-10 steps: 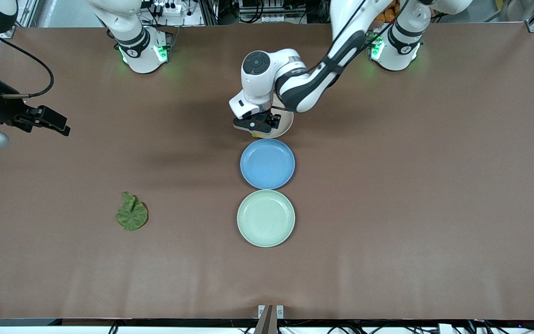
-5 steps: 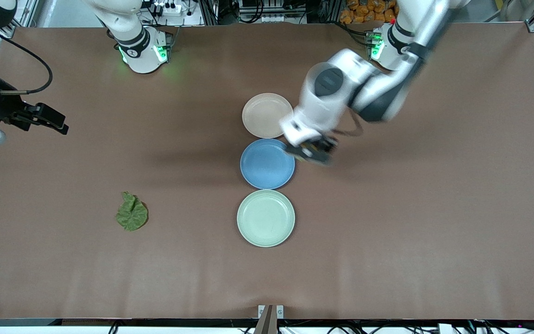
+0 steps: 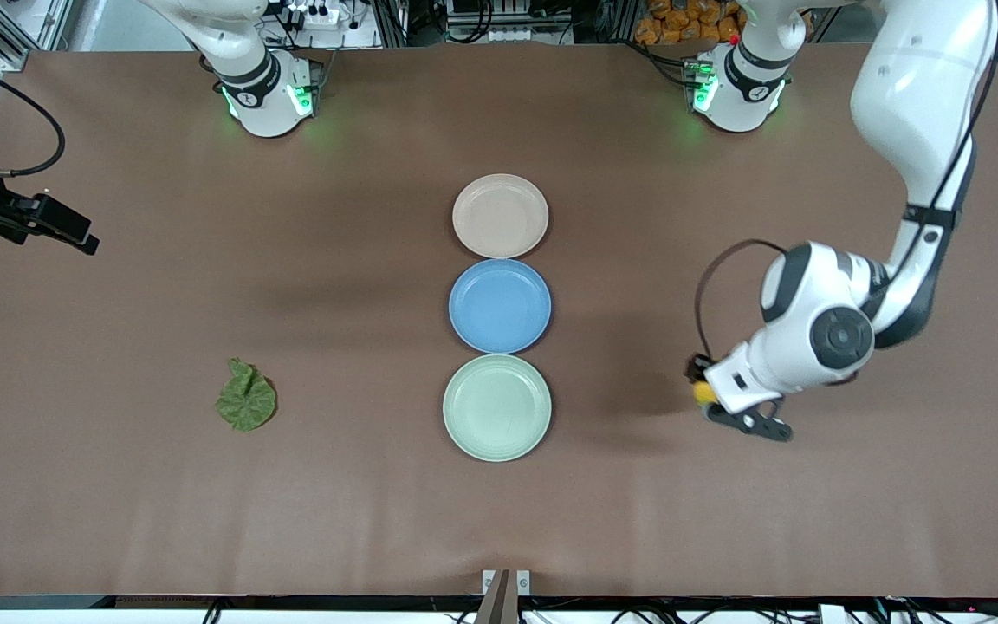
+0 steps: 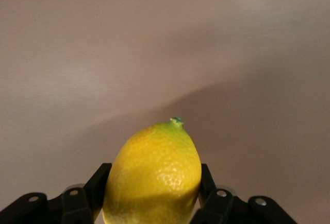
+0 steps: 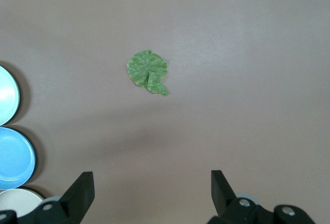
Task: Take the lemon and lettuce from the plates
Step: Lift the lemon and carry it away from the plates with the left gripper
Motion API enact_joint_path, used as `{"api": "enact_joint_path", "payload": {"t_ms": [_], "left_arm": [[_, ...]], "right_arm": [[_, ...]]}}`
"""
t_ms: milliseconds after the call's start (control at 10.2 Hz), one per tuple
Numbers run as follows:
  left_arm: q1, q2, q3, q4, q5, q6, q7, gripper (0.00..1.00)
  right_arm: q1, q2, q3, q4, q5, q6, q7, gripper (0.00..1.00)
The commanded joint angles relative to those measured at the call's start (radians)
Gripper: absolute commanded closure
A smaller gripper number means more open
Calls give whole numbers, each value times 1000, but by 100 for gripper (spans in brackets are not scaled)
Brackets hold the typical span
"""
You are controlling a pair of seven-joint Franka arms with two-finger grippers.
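Note:
The yellow lemon [image 3: 703, 393] sits clamped between the black fingers of my left gripper [image 3: 711, 400], which is shut on it over bare table toward the left arm's end. In the left wrist view the lemon [image 4: 157, 152] fills the left gripper [image 4: 154, 183], pointed tip outward. The green lettuce [image 3: 246, 397] lies on the bare table toward the right arm's end, off the plates. The beige-pink plate [image 3: 500, 186] and mint green plate [image 3: 497, 446] hold nothing. My right gripper [image 3: 61, 230] hangs open and high over the right arm's end of the table; its wrist view shows the lettuce [image 5: 148, 71] far below the right gripper [image 5: 151, 183].
A blue plate [image 3: 500, 306], holding nothing, lies between the beige-pink and mint plates in a row at the table's middle. Brown table cloth [image 3: 811, 520] covers the whole surface.
My left arm has swung away from the beige-pink plate with the lemon, past the blue plate, toward the left arm's end. The right gripper has drifted slightly toward the table's edge.

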Motion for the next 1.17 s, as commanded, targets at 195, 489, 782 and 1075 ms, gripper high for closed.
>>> {"api": "enact_joint_path", "payload": {"t_ms": [195,489,782,1075], "left_arm": [[-15,96,107,58,69,48,0,100],[4,128,109,60,66,57,-7,47],[8,105,109,63,69,57,2,0],[19,-17,95,60,71,54,0,0]], "right_arm": [[33,9,-17,73,-3,0,2,0],[62,46,-37,113,-7,5,4,0],[217,50,-190,118,-4,6,5,0],[214,50,-194,116,0,18,4,0]]}}
